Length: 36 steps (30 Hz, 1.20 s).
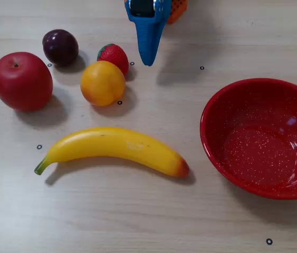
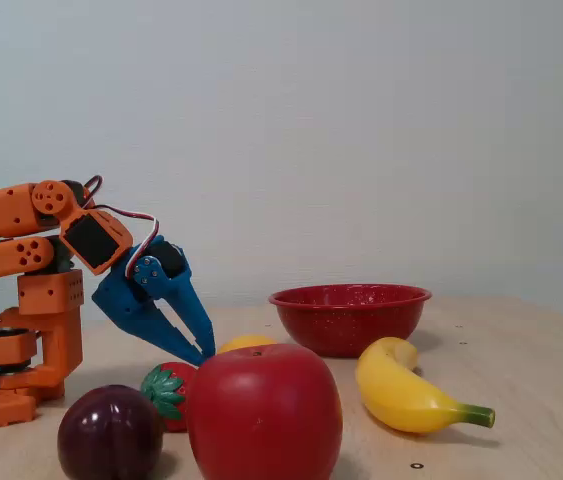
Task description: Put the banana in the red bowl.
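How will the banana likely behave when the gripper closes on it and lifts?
The banana looks like glossy moulded plastic, so it is probably stiff and fairly light, and may slip between hard fingers. Its long curved shape lying flat on the table suggests it could pivot or droop if pinched off-centre. The gripper hangs apart from it.

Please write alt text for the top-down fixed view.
A banana lies on a wooden table, apart from an empty red bowl at right. Behind it sit an apple, plum, strawberry and orange fruit; the blue tool hangs above.
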Available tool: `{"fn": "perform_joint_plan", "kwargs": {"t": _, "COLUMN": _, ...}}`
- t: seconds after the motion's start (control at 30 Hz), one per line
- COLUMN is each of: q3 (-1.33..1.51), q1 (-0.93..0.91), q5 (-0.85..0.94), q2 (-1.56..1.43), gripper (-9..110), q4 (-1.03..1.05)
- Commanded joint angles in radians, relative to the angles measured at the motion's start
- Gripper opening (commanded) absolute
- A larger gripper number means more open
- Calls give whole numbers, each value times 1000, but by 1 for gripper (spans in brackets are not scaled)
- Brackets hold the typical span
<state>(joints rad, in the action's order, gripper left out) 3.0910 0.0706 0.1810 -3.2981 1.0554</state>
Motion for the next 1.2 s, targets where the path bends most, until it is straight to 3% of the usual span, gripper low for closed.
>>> {"fn": "perform_joint_plan", "kwargs": {"t": 0.0, "q3": -66, "q1": -58, "q5": 189, "q2": -12, "gripper": 0, "q4": -12}}
{"fn": "perform_joint_plan", "kwargs": {"t": 0.4, "q3": -109, "q1": -61, "q5": 149, "q2": 74, "gripper": 0, "q4": -66}}
{"fn": "perform_joint_plan", "kwargs": {"t": 0.73, "q3": -502, "q1": -46, "q5": 103, "q2": 549, "gripper": 0, "q4": -103}}
{"fn": "perform_joint_plan", "kwargs": {"t": 1.17, "q3": -1221, "q1": 63, "q5": 38, "q2": 1272, "gripper": 0, "q4": 187}}
